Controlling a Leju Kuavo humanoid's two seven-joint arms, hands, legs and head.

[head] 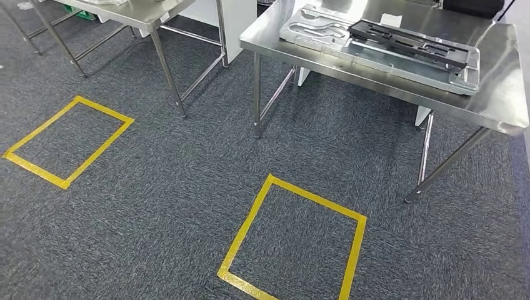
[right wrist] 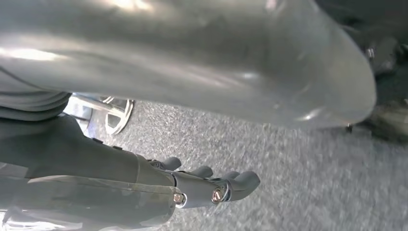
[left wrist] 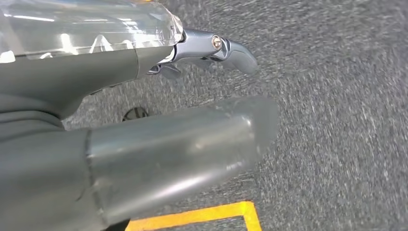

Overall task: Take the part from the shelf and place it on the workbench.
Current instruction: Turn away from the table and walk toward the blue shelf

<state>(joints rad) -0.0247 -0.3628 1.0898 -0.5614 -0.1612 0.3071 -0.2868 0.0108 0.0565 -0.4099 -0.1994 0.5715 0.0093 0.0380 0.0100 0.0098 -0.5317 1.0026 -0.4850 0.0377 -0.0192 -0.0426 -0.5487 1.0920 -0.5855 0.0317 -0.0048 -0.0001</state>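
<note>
A steel workbench [head: 500, 94] stands at the upper right of the head view. On it lies a flat silver cast plate [head: 319, 30] with a black slotted frame part [head: 409, 42] resting across it. My left hand [left wrist: 120, 72] hangs over grey carpet with its thumb [left wrist: 192, 144] and fingers [left wrist: 231, 50] apart and nothing between them. My right hand [right wrist: 144, 178] also hangs over the carpet; its fingers [right wrist: 231, 185] are lightly bent, well apart from the thumb [right wrist: 192, 62], and it holds nothing.
A second steel table [head: 144, 15] stands at the upper left, with a white panel [head: 240, 25] between the tables. Two yellow tape squares [head: 294, 240] [head: 69, 140] mark the grey carpet. The workbench's slanted legs [head: 444, 165] reach toward the nearer square.
</note>
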